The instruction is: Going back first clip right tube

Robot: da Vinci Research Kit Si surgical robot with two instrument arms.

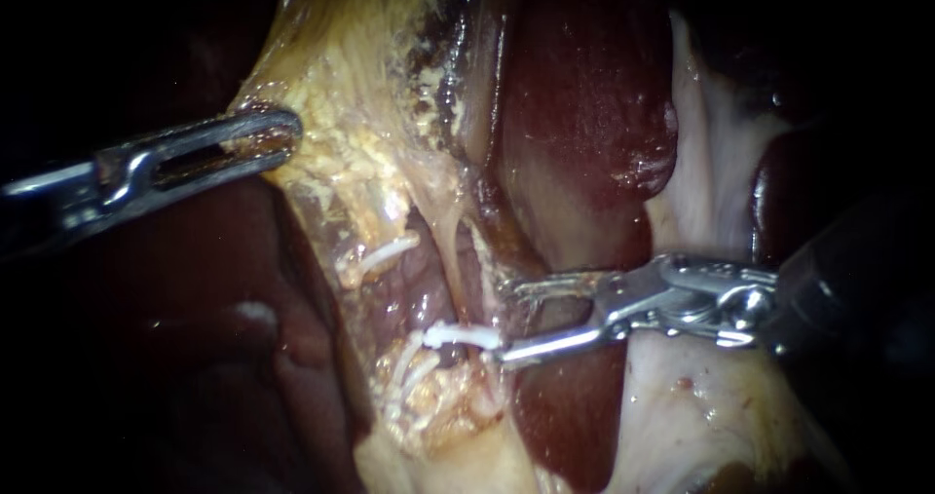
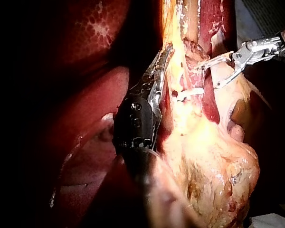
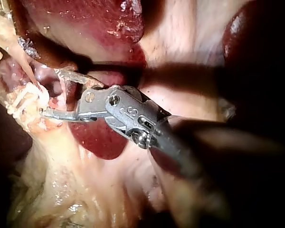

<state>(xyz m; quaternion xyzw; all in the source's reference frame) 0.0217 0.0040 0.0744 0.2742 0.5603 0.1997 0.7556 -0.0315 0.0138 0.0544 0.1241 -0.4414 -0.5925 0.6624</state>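
A white clip [image 1: 456, 336] lies across a reddish tube [image 1: 426, 299] in the dissected yellow tissue [image 1: 341, 153]. My right instrument [image 1: 502, 319] comes in from the right with its jaws open; the lower jaw's tip is right beside that clip and nothing is gripped. A second white clip [image 1: 385, 255] sits higher and further left. My left instrument [image 1: 278, 133] is shut on the edge of the yellow tissue and holds it out to the left. The right wrist view shows the open right instrument [image 3: 48, 91] next to the clip [image 3: 31, 97].
Dark red liver [image 1: 584, 114] lies behind and above the right instrument's jaws, with more liver [image 1: 195, 338] at the lower left. Pale tissue [image 1: 701, 397] spreads under the right instrument's shaft. In the left wrist view my right instrument [image 2: 211, 76] stands beyond the clip [image 2: 190, 93].
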